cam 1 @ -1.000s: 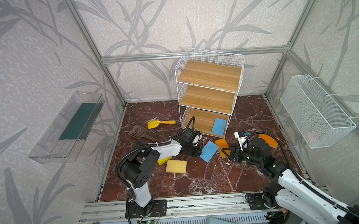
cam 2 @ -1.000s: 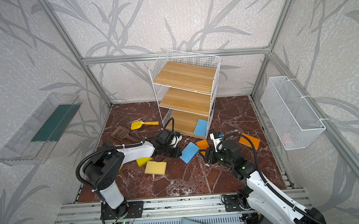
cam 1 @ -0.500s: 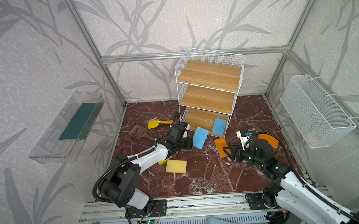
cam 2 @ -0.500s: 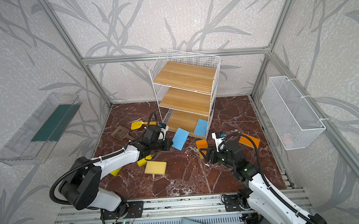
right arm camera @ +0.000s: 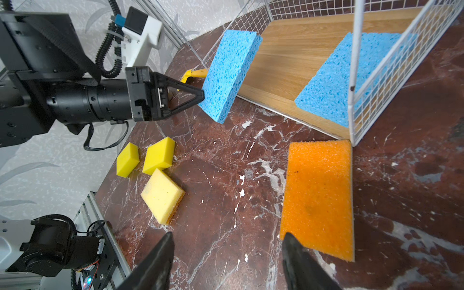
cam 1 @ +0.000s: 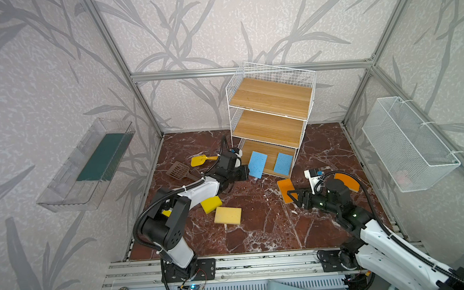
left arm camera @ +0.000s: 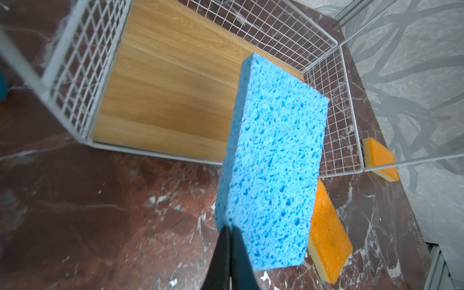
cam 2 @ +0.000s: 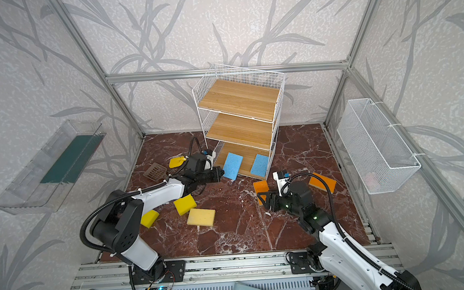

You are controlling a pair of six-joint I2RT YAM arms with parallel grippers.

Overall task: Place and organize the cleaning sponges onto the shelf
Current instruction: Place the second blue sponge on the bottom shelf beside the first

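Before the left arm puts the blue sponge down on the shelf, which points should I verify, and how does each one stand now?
1. The left pincer is shut on the held blue sponge, at its edge only: ok.
2. Held sponge fully above the shelf's bottom board: not ok; it is tilted, lower end above the floor.
3. Free room on the board beside the second blue sponge: ok.
4. The right pincer is open and empty, near the orange sponge: ok.
5. Arms apart in both top views: ok.
6. Held sponge clear of the wire frame: cannot tell.
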